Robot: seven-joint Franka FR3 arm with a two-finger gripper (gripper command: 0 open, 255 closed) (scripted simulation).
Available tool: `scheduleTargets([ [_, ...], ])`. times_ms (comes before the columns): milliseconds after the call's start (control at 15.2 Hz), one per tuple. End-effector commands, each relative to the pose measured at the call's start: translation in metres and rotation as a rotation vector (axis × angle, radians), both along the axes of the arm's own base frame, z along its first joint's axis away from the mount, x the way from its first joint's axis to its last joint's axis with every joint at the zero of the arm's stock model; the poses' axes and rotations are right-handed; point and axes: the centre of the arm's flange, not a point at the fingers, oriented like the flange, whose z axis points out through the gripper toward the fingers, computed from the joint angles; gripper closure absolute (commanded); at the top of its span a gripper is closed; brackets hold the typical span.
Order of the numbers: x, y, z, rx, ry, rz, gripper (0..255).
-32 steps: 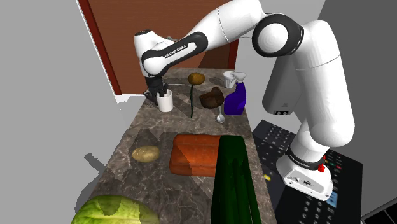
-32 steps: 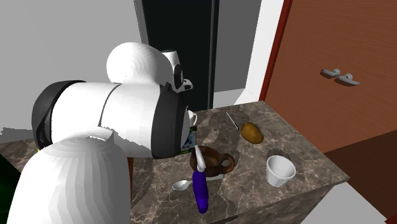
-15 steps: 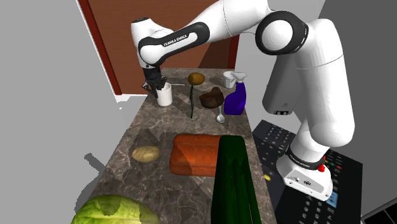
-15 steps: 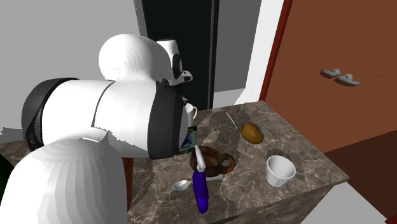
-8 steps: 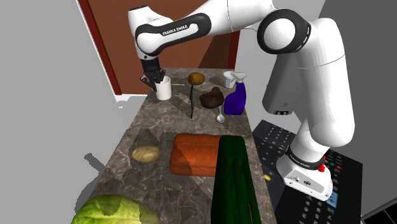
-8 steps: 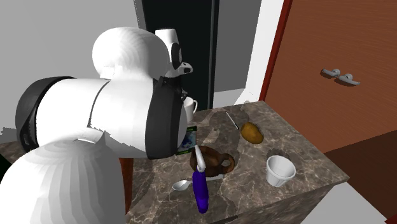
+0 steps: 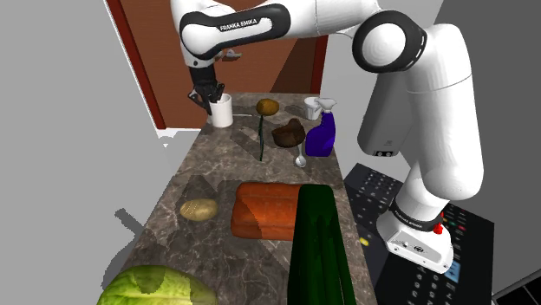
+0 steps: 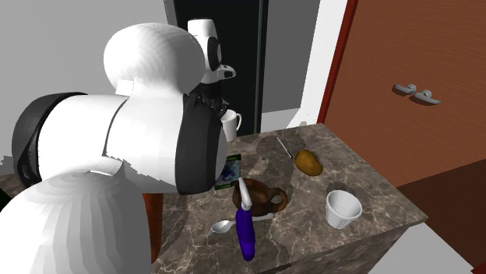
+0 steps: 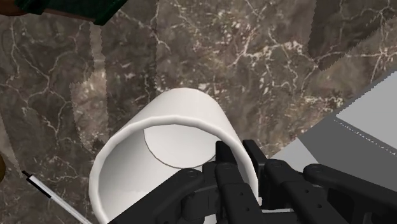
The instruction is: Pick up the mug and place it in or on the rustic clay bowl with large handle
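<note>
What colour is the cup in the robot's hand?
The mug is plain white, inside and out; the wrist view shows it best.

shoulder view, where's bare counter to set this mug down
For the white mug in the claw, bare marble countertop lies between the tan potato and the thin dark rod. Crowded around the brown clay bowl, purple spray bottle and metal spoon, and at the orange loaf.

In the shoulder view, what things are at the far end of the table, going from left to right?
white mug → potato → brown bowl → purple spray bottle
</note>
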Motion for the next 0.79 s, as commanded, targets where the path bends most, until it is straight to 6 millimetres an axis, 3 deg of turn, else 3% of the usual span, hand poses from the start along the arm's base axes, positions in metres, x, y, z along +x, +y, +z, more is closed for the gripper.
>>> scheduleTargets([
  [0, 0.000, 0.001, 0.012, 0.000, 0.000, 0.000, 255],
  [528, 0.000, 0.001, 0.051, 0.000, 0.000, 0.000, 255],
  [726, -0.025, -0.029, 0.055, 0.000, 0.000, 0.000, 255],
])
